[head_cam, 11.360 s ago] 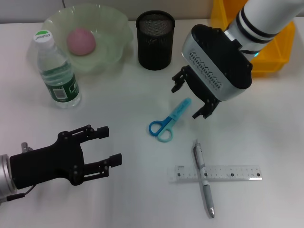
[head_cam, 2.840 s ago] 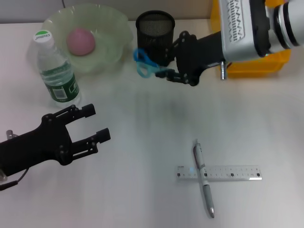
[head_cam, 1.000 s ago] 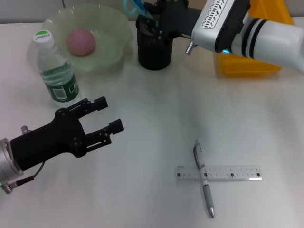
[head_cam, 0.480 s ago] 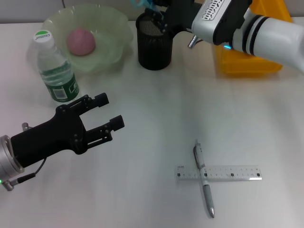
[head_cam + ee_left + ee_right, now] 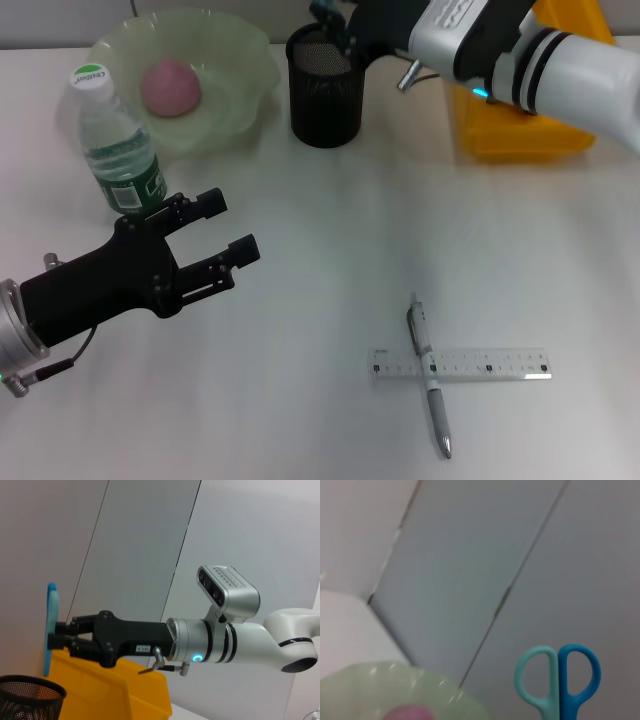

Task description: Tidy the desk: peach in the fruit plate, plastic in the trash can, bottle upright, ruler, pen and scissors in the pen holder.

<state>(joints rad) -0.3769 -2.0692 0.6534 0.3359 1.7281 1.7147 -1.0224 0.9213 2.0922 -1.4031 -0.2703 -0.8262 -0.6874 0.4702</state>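
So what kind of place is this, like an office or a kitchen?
Most likely an office desk mock-up: a white table holds a mesh pen holder, a pen across a ruler, and a yellow bin against plain grey wall panels.

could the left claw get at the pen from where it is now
Probably yes. The left claw hangs open over bare table, and nothing stands between it and the pen. The pen lies across the ruler, which may hamper the pinch.

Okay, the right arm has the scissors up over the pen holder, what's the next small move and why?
Probably lower the right hand straight down: it holds the scissors upright just above the pen holder, not yet inside, so releasing now might drop them off the rim.
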